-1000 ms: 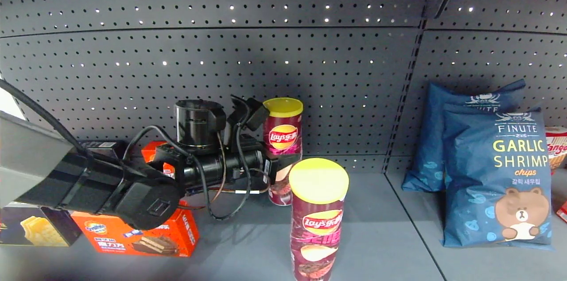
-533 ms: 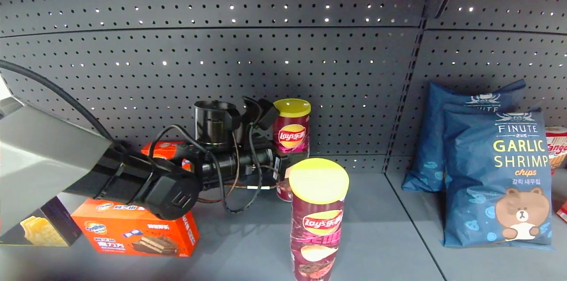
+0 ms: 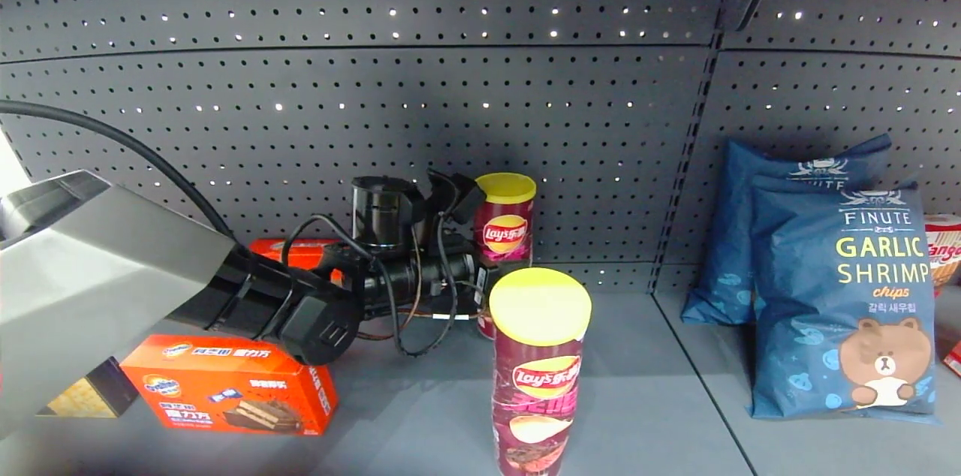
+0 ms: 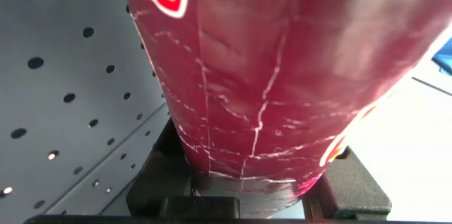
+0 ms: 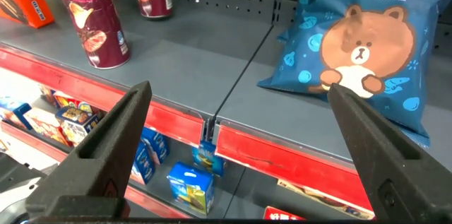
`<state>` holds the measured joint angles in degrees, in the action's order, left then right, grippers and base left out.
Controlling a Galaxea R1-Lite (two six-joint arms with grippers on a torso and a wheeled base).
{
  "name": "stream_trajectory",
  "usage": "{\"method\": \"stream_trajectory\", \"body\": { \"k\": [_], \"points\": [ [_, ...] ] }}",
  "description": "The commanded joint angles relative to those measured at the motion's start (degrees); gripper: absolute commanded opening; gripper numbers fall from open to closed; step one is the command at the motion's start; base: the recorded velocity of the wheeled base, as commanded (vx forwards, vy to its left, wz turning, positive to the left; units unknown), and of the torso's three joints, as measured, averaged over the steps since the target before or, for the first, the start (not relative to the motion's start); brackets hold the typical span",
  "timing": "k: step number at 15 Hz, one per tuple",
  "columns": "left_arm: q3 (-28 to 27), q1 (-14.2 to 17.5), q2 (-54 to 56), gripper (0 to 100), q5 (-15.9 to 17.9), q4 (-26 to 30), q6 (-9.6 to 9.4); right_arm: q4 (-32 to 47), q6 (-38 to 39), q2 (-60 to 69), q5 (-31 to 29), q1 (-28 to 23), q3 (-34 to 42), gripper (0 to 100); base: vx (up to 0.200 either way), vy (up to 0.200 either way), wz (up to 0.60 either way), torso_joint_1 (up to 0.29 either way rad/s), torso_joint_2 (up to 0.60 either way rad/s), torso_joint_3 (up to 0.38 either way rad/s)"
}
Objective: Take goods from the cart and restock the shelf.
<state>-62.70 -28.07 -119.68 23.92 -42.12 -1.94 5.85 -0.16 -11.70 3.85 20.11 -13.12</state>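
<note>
- Grey shelf (image 3: 661,401) with a perforated back wall.
- Chip can (image 3: 539,378) upright near the front edge.
- Second can (image 3: 504,228) farther back, close to the wall, base hidden.
- Orange box (image 3: 225,386) on the left, with another orange box (image 3: 296,251) behind it.
- Dark box (image 3: 86,399) at far left.
- Blue bag (image 3: 845,303) upright on the right, with another blue bag (image 3: 739,236) behind it.

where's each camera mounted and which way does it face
Head view: on the head, looking forward and down at the shelf; left arm at left, left gripper shut on the rear chip can.
Left wrist view: on the left wrist, close against that can, fingers either side.
Right wrist view: on the right wrist, facing the shelf front; open right gripper frames it.
Shared: head and right wrist views show the front chip can and blue chip bag.
</note>
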Motion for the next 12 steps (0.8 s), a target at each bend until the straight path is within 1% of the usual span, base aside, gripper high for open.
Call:
{"method": "stream_trajectory", "body": {
  "k": [1,9,12],
  "points": [
    [-1.38,0.13,-0.91,0,-0.01,0.02,0.0,-0.05,-0.02,-0.16,0.01,0.01,0.29,100,0.0,0.0,0.0,0.0,0.0,0.0],
    [-3.92,0.13,-3.37,0,-0.01,0.02,-0.08,-0.05,-0.02,-0.07,0.01,0.01,0.72,100,0.0,0.0,0.0,0.0,0.0,0.0],
    [-4.01,0.13,-4.07,0,-0.01,0.02,-0.08,-0.05,-0.02,-0.07,-0.07,0.01,0.9,100,0.0,0.0,0.0,0.0,0.0,0.0]
  ]
}}
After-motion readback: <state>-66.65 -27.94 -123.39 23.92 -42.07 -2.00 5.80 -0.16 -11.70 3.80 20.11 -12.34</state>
